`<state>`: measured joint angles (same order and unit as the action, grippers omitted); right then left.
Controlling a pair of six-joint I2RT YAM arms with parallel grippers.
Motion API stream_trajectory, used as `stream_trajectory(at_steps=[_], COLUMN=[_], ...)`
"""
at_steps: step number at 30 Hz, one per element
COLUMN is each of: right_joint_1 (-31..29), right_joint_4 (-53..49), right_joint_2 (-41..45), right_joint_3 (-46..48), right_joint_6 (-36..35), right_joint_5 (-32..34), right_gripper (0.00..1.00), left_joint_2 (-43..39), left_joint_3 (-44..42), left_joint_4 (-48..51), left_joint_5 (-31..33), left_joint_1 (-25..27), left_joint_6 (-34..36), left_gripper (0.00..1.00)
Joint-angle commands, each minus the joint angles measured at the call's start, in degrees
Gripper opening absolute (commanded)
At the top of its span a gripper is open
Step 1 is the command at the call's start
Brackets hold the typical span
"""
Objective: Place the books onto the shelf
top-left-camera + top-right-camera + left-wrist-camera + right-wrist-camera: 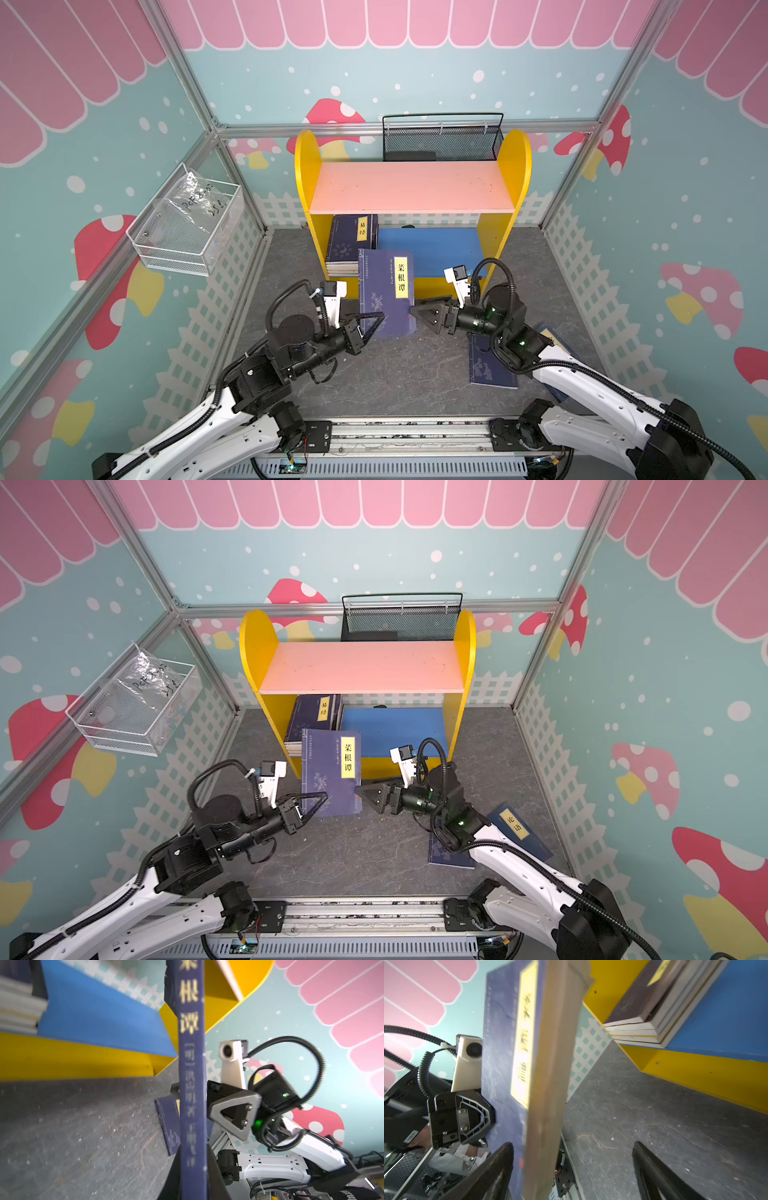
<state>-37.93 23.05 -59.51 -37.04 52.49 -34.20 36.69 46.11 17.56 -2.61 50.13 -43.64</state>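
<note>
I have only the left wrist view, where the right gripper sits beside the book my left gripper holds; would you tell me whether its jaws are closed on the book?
Observer: No. In the right wrist view the right gripper stands wide open; the page edge of the held book sits between its fingers, with a clear gap on one side.
Operator: Thank you. Is anything on the pink upper board?
Observer: In both top views it carries no books.
Operator: Are other books waiting?
Observer: Two lie on the floor, partly under the right arm: a navy book and a yellow-labelled book.
</note>
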Motion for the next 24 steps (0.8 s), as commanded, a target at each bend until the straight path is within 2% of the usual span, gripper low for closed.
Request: stream_trajectory(at_steps=[1, 5, 10, 15, 20, 24], right_joint_1=[0.0, -0.6, -0.6, -0.7, -1.5, -1.6], right_joint_4=[9.6, 18.1, 19.8, 28.3, 34.3, 39.3], right_joint_2=[-2.2, -4.2, -5.3, -8.2, -11.1, -12.6], right_joint_3=[1.4, 2.1, 0.8, 1.5, 2.4, 2.6], right_joint_6=[2.4, 4.8, 4.4, 6.7, 8.7, 10.7], right_joint_5=[-7.1, -9.8, -10.3, -13.6, -14.6, -15.0], right_gripper=[0.91, 0.89, 0.86, 0.68, 0.55, 0.51], left_joint_2=[-0.4, 0.9, 1.7, 2.1, 3.4, 4.6], left_joint_3=[4.3, 6.0, 6.0, 5.9, 5.0, 4.2], left_joint_4=[5.0, 4.8, 2.2, 1.2, -4.3, -7.3], left_joint_5=[0.1, -1.4, -3.0, -3.5, -11.8, -18.1], left_joint_1=[-0.6, -0.9, -1.2, -2.8, -6.9, -9.9], left_joint_6=[9.6, 10.9, 11.0, 11.2, 8.3, 6.2], left_gripper=[0.0, 0.0, 0.0, 0.0, 0.0, 0.0])
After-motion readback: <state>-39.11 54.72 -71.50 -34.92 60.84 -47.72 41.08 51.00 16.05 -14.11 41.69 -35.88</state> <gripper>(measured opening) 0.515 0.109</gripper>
